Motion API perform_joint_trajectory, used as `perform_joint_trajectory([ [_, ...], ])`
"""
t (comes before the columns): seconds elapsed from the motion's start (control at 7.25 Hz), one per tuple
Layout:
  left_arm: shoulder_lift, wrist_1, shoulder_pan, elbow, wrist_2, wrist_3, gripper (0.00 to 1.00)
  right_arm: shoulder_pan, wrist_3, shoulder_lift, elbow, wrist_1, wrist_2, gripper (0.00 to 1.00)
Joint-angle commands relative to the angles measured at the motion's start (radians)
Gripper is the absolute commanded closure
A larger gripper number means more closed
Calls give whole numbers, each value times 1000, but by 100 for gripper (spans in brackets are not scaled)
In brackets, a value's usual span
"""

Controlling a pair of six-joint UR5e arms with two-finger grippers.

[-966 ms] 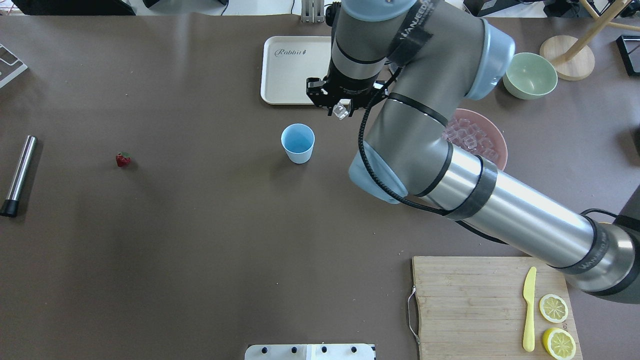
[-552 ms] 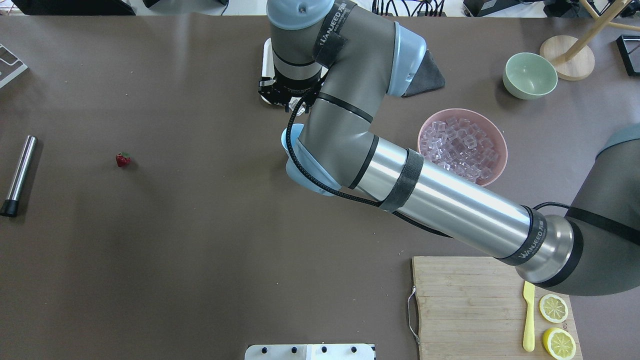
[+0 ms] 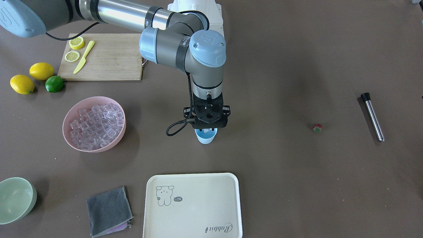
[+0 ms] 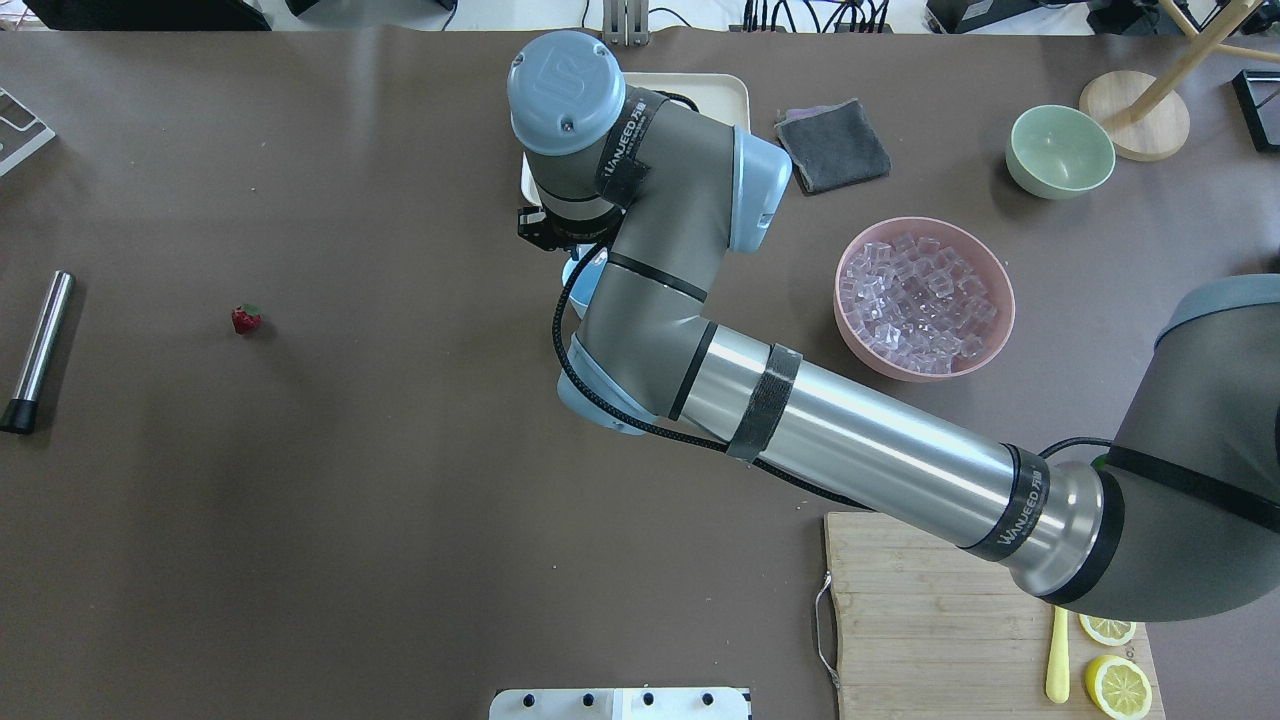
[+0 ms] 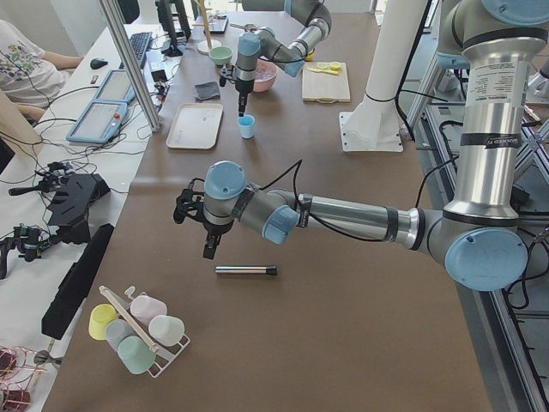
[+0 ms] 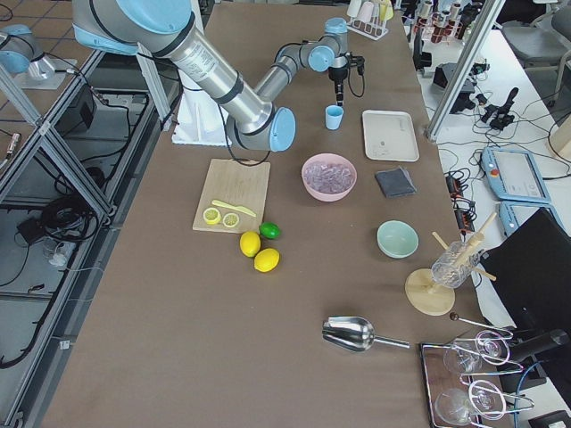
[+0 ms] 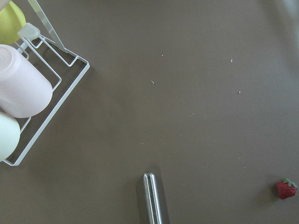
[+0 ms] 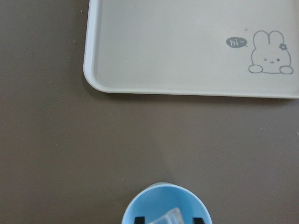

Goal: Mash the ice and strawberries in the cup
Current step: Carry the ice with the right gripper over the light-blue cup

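Left gripper (image 5: 209,249) hangs above the table near 1 end of the metal rod (image 4: 38,350); how far it is open cannot be told. The 1 strawberry (image 4: 245,319) lies alone on the table, well apart from the cup (image 3: 205,138). Right gripper (image 3: 209,128) points down into the cup's mouth, fingertips (image 8: 138,219) slightly apart with 1 ice cube (image 8: 169,216) between them; whether they grip it cannot be told. More ice (image 4: 925,295) fills the pink bowl (image 4: 840,290).
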Motion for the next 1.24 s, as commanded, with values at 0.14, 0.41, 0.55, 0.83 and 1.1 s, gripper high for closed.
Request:
perform_joint_trajectory([
  [0.14, 2, 0, 0, 0, 0, 3, 3, -29, 1, -14, 0, 5, -16, 99],
  [0.41, 2, -6, -1, -3, 0, 0, 3, -27, -1, -18, 2, 9, -16, 56],
  [0.55, 3, -16, -2, -1, 0, -3, 3, -27, -1, -19, 3, 9, -16, 32],
  [0.83, 5, -17, -2, -1, 0, -3, 3, -32, 4, -28, 3, 63, -23, 11],
  [1.1, 15, -19, -2, -1, 0, -2, 3, 26, -15, -48, 52, 55, 18, 14],
])
